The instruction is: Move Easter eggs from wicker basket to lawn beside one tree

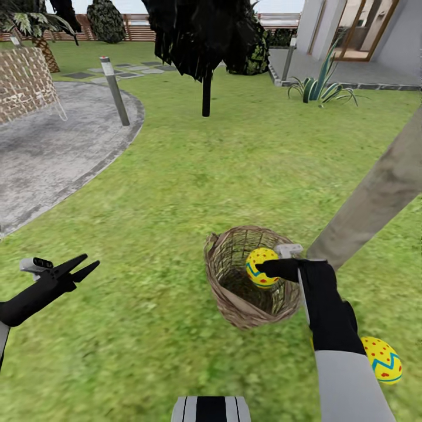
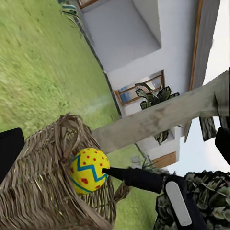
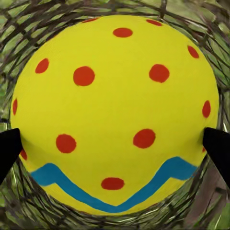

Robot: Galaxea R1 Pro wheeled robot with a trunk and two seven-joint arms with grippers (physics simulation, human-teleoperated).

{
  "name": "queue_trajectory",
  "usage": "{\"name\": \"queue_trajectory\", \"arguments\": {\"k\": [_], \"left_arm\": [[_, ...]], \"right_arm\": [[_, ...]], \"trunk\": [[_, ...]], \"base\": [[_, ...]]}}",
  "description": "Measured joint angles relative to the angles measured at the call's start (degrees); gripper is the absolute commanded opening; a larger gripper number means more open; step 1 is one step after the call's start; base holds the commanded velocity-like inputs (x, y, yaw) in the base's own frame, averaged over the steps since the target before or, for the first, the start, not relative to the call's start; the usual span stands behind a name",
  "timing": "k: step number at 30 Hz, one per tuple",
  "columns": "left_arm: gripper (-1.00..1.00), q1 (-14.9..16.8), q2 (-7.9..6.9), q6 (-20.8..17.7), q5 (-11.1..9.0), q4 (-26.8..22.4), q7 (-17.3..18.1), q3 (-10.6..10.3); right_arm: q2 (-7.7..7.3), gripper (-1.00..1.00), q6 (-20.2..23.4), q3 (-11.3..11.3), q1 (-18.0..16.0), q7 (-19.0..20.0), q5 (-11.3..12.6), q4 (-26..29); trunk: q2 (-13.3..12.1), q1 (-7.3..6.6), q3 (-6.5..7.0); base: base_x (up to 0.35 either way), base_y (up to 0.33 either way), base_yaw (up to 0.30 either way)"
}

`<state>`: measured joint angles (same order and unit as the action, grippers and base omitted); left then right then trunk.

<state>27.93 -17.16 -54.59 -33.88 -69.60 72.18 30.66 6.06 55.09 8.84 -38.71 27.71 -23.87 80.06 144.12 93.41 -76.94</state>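
The wicker basket (image 1: 231, 293) stands on the lawn (image 1: 176, 193) beside the leaning pale trunk of the tree (image 1: 375, 193). My right gripper (image 1: 271, 268) is shut on one yellow Easter egg (image 1: 261, 261) at the level of the basket's rim, a fingertip on each side of the egg (image 3: 115, 96). The left wrist view shows that egg (image 2: 88, 170) against the basket (image 2: 38, 191) with the trunk (image 2: 158, 117) behind. A second egg (image 1: 382, 359) lies on the grass near the trunk's foot, by my right forearm. The third egg is hidden. My left gripper (image 1: 82, 266) hangs open over the grass, left of the basket.
A grey paved path (image 1: 53, 152) curves at the left with a bollard (image 1: 115, 91) on its edge and a lattice panel (image 1: 23, 82) behind. A thin black-trunked tree (image 1: 206, 88) stands ahead. A spiky plant (image 1: 322, 88) and the house (image 1: 351, 29) are at the far right.
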Motion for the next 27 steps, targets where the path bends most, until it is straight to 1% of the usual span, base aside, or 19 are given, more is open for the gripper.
{"name": "queue_trajectory", "arguments": {"k": [1, 3, 5, 7, 8, 9, 11, 12, 14, 15, 17, 18, 19, 20, 22, 23, 24, 26, 27], "left_arm": [[1.0, 0.0, 0.02, 0.0, 0.0, 0.01, 0.0, 0.0], [1.0, 0.0, 0.03, 0.0, 0.0, 0.02, 0.0, 0.0], [1.0, 0.0, 0.03, 0.0, 0.0, 0.01, 0.0, 0.0], [1.0, 0.0, 0.03, 0.0, 0.0, -0.01, 0.0, 0.0], [1.0, 0.0, 0.06, 0.0, 0.0, -0.01, 0.0, -0.03], [1.0, 0.0, 0.1, 0.0, 0.0, -0.01, -0.05, -0.29], [1.0, -0.01, 0.05, 0.0, 0.07, -0.02, -0.08, -1.73], [1.0, 0.0, 0.06, 0.0, 0.08, -0.02, -0.08, -2.13], [1.0, 0.0, 0.08, 0.0, 0.09, -0.02, -0.08, -2.39], [1.0, -0.01, 0.23, 0.08, 0.06, -0.07, -0.09, -2.43], [1.0, -0.01, 0.41, 0.43, 0.02, 0.08, -0.09, -2.45], [1.0, 0.0, 0.46, 0.54, 0.01, 0.08, -0.12, -2.5], [1.0, 0.0, 0.51, 0.58, 0.01, 0.1, -0.14, -2.55], [1.0, 0.0, 0.54, 0.6, 0.01, 0.13, -0.16, -2.78], [1.0, 0.0, 0.56, 0.66, 0.01, 0.16, -0.17, -3.29], [1.0, 0.0, 0.56, 0.69, -0.03, 0.19, -0.17, -3.42], [1.0, -0.01, 0.6, 0.7, -0.07, 0.17, -0.17, -3.48], [1.0, 0.0, 0.58, 0.75, -0.08, 0.16, -0.17, -3.55], [1.0, 0.0, 0.57, 0.75, -0.06, 0.16, -0.17, -3.54]], "right_arm": [[-0.04, -1.0, -0.08, 0.01, 0.41, 1.74, 0.04, 0.36], [-0.23, -1.0, -0.25, 0.66, 0.96, 9.39, 0.12, 2.02], [-0.36, -1.0, -0.51, 4.57, 1.18, 16.59, -0.07, 2.58], [-0.47, -1.0, -0.69, 9.45, 1.26, 24.65, -0.07, 2.74], [-0.58, -1.0, -0.77, 11.18, 1.26, 27.98, -0.07, 2.76], [-0.64, -1.0, -0.88, 12.75, 1.26, 29.94, -0.09, 2.81], [-0.67, -1.0, -1.05, 16.92, 1.28, 32.0, 0.0, 3.33], [-0.67, -1.0, -1.07, 19.1, 1.3, 34.8, 0.43, 3.52], [-0.74, -1.0, -1.1, 21.74, 1.32, 40.75, 1.34, 3.56], [-0.72, -1.0, -1.2, 25.54, 1.29, 43.62, 1.54, 3.55], [-0.74, -1.0, -1.09, 29.9, 1.19, 45.3, 1.8, 3.55], [-0.75, -1.0, -1.0, 31.18, 1.13, 45.54, 3.17, 3.55], [-0.77, -1.0, -0.91, 31.65, 1.1, 45.55, 5.45, 3.51], [-0.86, -1.0, -0.7, 31.95, 1.09, 45.43, 9.09, 3.54], [-1.83, -1.0, -0.31, 32.38, 1.08, 45.28, 13.97, 3.31], [-2.13, -1.0, -0.21, 33.28, 1.08, 45.29, 15.03, 3.18], [-2.27, -1.0, -0.18, 35.17, 1.08, 45.52, 15.7, 3.11], [-2.4, -1.0, -0.04, 36.65, 1.08, 45.72, 17.26, 3.11], [-2.41, -1.0, -0.05, 36.8, 1.09, 45.72, 17.68, 3.07]], "trunk": [[-0.01, -0.03, 0.22], [-0.04, -0.08, 0.67], [-0.07, -0.12, 1.11], [-0.1, -0.15, 1.55], [-0.11, -0.17, 1.77], [-0.12, -0.2, 1.99], [-0.15, -0.25, 2.44], [-0.16, -0.27, 2.66], [-0.19, -0.33, 3.1], [-0.2, -0.37, 3.32], [-0.23, -0.44, 3.77], [-0.24, -0.46, 3.99], [-0.26, -0.49, 4.21], [-0.27, -0.52, 4.43], [-0.3, -0.57, 4.88], [-0.31, -0.59, 5.1], [-0.32, -0.62, 5.32], [-0.35, -0.67, 5.76], [-0.35, -0.67, 5.77]], "base": [[-0.002, 0.0, 0.0], [-0.011, 0.0, 0.0], [-0.183, 0.0, 0.0], [-0.313, 0.0, 0.0], [-0.333, 0.0, 0.0], [-0.337, 0.0, 0.0], [-0.338, 0.0, 0.0], [-0.339, 0.0, 0.0], [-0.211, 0.0, 0.0], [-0.058, 0.0, 0.0], [-0.017, 0.0, 0.0], [-0.005, 0.0, 0.0], [-0.002, 0.0, 0.0], [-0.001, 0.0, 0.0], [0.0, 0.0, 0.0], [0.0, 0.0, 0.0], [0.0, 0.0, 0.0], [0.0, 0.0, 0.0], [0.0, 0.0, 0.0]]}}
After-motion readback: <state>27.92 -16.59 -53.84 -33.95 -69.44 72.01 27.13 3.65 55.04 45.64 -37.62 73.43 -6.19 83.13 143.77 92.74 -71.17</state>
